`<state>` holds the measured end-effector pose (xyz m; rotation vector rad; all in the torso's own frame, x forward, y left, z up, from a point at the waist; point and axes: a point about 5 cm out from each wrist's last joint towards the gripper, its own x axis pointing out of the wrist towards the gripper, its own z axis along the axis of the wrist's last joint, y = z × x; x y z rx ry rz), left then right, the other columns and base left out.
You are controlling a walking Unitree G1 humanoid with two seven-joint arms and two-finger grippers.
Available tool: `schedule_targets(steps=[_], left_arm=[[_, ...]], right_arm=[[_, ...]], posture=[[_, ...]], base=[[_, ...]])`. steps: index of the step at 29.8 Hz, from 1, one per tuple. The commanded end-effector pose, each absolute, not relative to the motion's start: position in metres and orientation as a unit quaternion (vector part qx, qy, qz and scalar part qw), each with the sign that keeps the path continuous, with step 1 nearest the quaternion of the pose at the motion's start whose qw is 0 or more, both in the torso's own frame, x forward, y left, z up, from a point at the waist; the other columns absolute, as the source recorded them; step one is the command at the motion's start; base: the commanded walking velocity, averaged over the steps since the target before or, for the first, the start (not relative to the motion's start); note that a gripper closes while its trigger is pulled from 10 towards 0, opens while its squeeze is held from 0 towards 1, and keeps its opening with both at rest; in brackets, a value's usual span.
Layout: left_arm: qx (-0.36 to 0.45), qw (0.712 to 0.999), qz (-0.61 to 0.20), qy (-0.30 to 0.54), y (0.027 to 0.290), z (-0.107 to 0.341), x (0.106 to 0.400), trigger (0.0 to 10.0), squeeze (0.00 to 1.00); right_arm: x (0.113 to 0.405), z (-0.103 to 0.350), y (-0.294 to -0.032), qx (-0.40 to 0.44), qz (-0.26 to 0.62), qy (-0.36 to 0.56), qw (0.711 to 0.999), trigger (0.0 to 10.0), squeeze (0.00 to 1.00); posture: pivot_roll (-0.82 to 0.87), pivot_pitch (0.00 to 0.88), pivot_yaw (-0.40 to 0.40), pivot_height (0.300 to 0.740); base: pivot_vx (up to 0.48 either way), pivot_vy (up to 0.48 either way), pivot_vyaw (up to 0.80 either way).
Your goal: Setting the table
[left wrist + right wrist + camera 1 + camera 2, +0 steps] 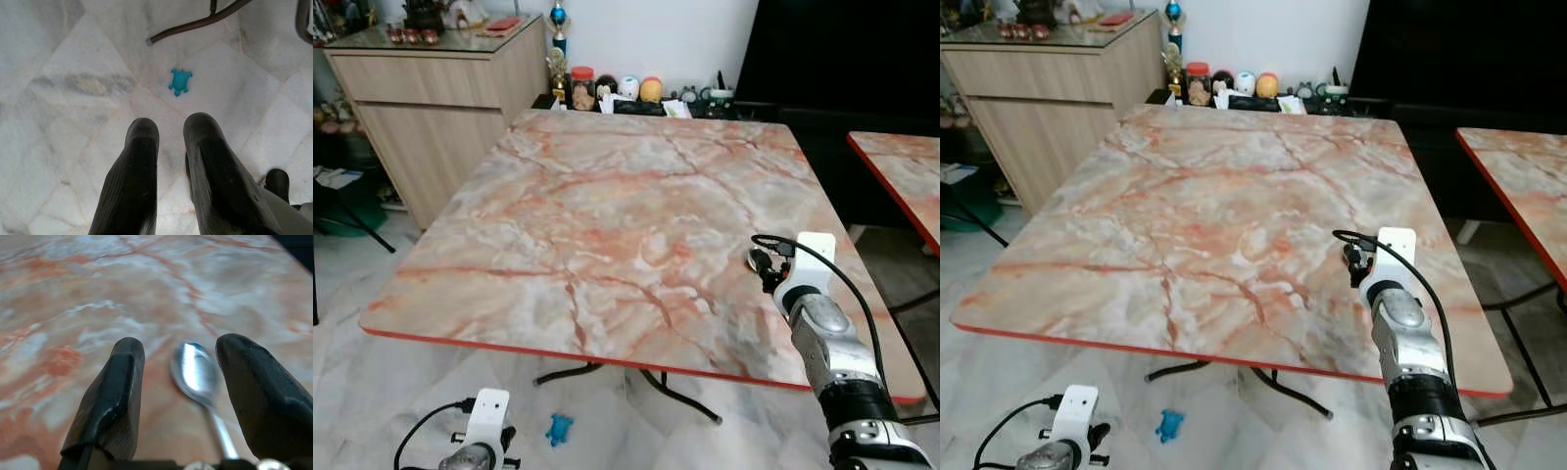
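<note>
The marble table (607, 196) has a red rim and a bare top apart from a metal spoon (193, 367) lying near its right edge. My right gripper (762, 262) reaches over that part of the table, low above the top. In the right wrist view it is open, and the spoon's bowl lies between its fingers (117, 382) without touching them; the handle runs back under the wrist. My left gripper (171, 125) hangs idle high above the floor at the table's front left, with a narrow gap between its fingers and nothing in them.
A small blue turtle toy (559, 428) lies on the marble floor by the table's metal legs (656, 387). A wooden sideboard (431, 88) stands back left, jars and trinkets (607, 93) line the wall, and a second marble table (901, 176) stands to the right.
</note>
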<state>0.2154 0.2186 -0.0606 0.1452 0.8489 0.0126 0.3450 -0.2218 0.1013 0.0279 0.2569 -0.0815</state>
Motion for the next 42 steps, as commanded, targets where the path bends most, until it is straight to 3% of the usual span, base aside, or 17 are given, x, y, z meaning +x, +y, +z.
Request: schedule_targets(steps=[1,19,36,42], left_arm=[[0.07,0.908,0.011,0.413,0.2203,-0.0604,0.2153,10.0,0.0],[0.067,0.909,0.007,0.411,0.2182,-0.0604,0.2158,10.0,0.0],[0.066,0.911,0.008,0.408,0.2179,-0.0598,0.2169,10.0,0.0],[0.066,0.911,0.01,0.407,0.218,-0.0597,0.2168,10.0,0.0]], right_arm=[[0.3476,0.1051,-0.2176,0.008,-0.032,0.121,0.992,10.0,0.0],[0.343,0.106,-0.2132,-0.005,-0.031,0.113,0.993,10.0,0.0],[0.3414,0.1081,-0.2112,-0.011,-0.03,0.109,0.994,10.0,0.0],[0.3396,0.1091,-0.2093,-0.013,-0.028,0.106,0.994,10.0,0.0]], posture=[[0.1,0.0,-0.035,0.74],[0.1,0.002,-0.037,0.74],[0.1,0.003,-0.039,0.74],[0.1,0.005,-0.04,0.74]], base=[[0.0,0.0,0.0],[0.0,0.0,0.0],[0.274,0.0,0.0],[0.0,0.0,0.0]])
